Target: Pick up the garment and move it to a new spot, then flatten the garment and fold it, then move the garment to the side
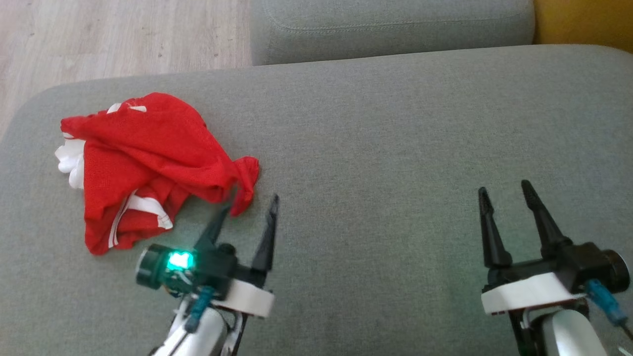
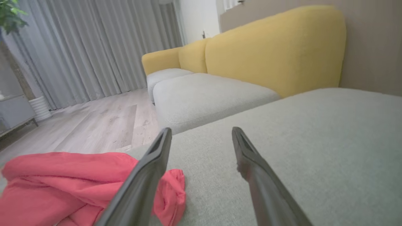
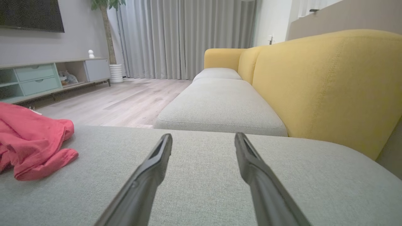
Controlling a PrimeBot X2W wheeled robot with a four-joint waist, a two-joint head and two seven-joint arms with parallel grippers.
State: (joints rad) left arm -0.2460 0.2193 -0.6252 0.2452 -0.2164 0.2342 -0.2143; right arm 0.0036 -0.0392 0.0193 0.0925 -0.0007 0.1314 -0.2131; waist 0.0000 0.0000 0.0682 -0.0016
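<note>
A crumpled red garment [image 1: 143, 158] with white trim lies on the left part of the grey cushion [image 1: 376, 148]. My left gripper [image 1: 249, 205] is open just below and right of the garment's lower right corner, its left fingertip close to the cloth, nothing between the fingers. In the left wrist view the garment [image 2: 69, 185] lies to the left of and behind the left finger [image 2: 147, 175]. My right gripper [image 1: 504, 190] is open at the lower right, far from the garment, over bare cushion. The right wrist view shows the garment [image 3: 31, 141] at its left edge.
A second grey seat cushion [image 1: 390, 29] lies beyond this one, with yellow backrests [image 3: 326, 84] along the right. Wooden floor [image 1: 109, 39] runs past the cushion's left and far edges. Curtains, a potted plant and a low cabinet [image 3: 47, 78] stand across the room.
</note>
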